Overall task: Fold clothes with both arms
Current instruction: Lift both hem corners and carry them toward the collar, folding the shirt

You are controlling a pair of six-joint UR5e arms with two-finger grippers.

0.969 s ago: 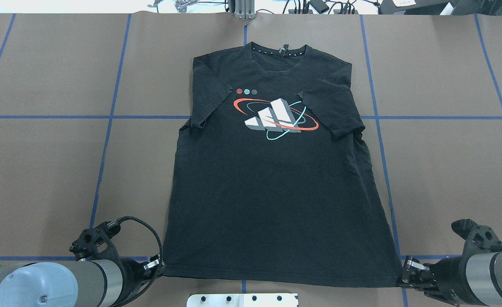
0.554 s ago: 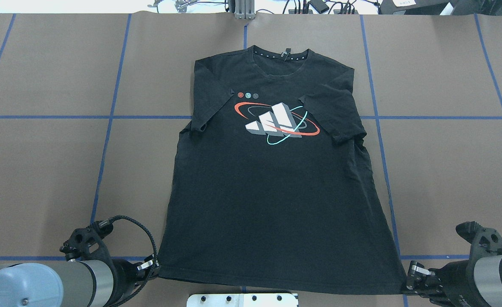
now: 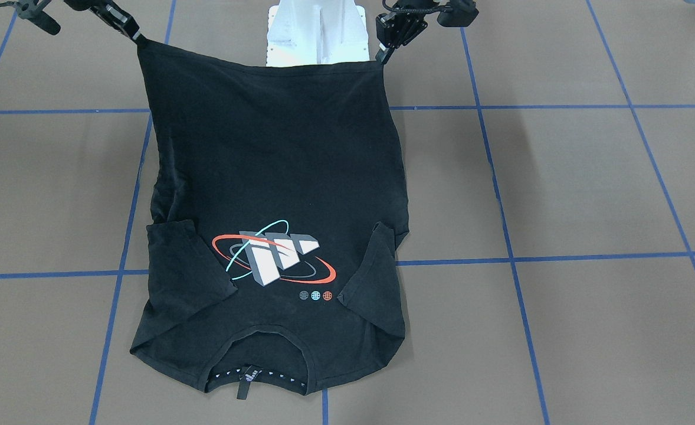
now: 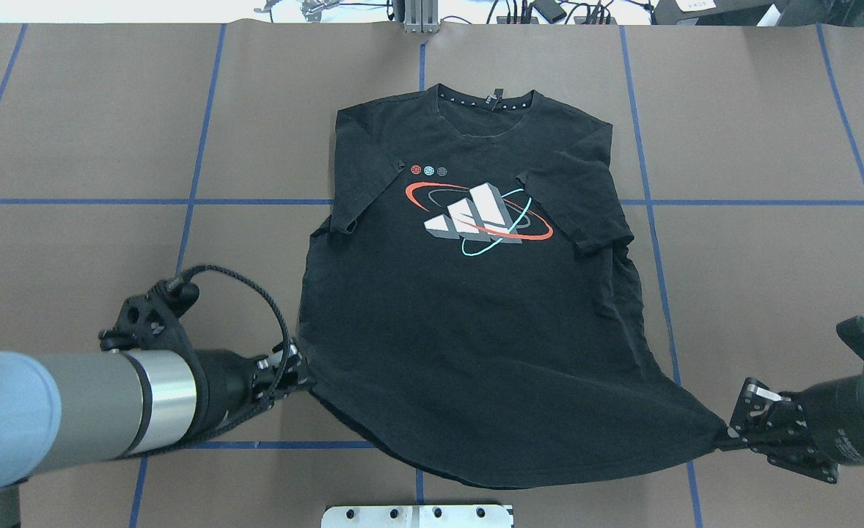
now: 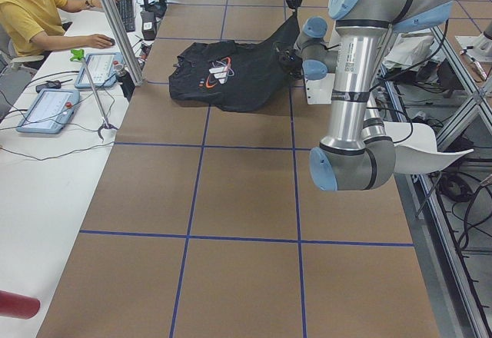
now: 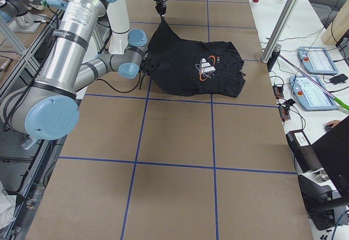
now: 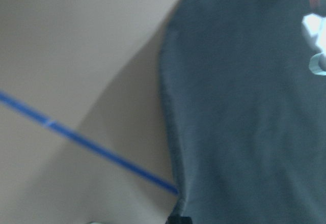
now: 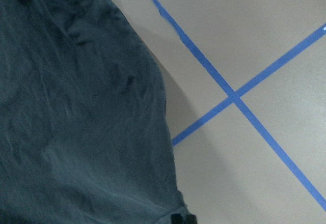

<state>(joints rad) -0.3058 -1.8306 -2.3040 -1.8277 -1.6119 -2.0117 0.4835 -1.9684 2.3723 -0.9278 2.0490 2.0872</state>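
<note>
The black T-shirt (image 4: 476, 330) lies print-side up near the middle of the brown-papered table (image 4: 72, 132). Its collar (image 4: 485, 99) is at the end far from the robot and its hem (image 4: 476, 477) is toward the white base plate (image 4: 417, 515). Both short sleeves (image 4: 579, 198) are folded inward over the chest, flanking the orbit logo (image 4: 476, 220). Three small dots (image 4: 428, 171) sit just above the logo's left end in the overhead view.

The left gripper (image 4: 296, 365) is pressed together on the hem corner on the robot's left. The right gripper (image 4: 729, 436) pinches the opposite hem corner, with the cloth drawn to a point at its fingertips. Between them the hem hangs in a shallow curve (the side views show it raised off the table, the fabric sloping down to the chest part, which rests flat).

The right wrist camera looks down on wrinkled black cloth beside crossing blue tape lines (image 8: 234, 96). The left wrist view is blurred and shows the shirt's side edge and one tape line.
</note>
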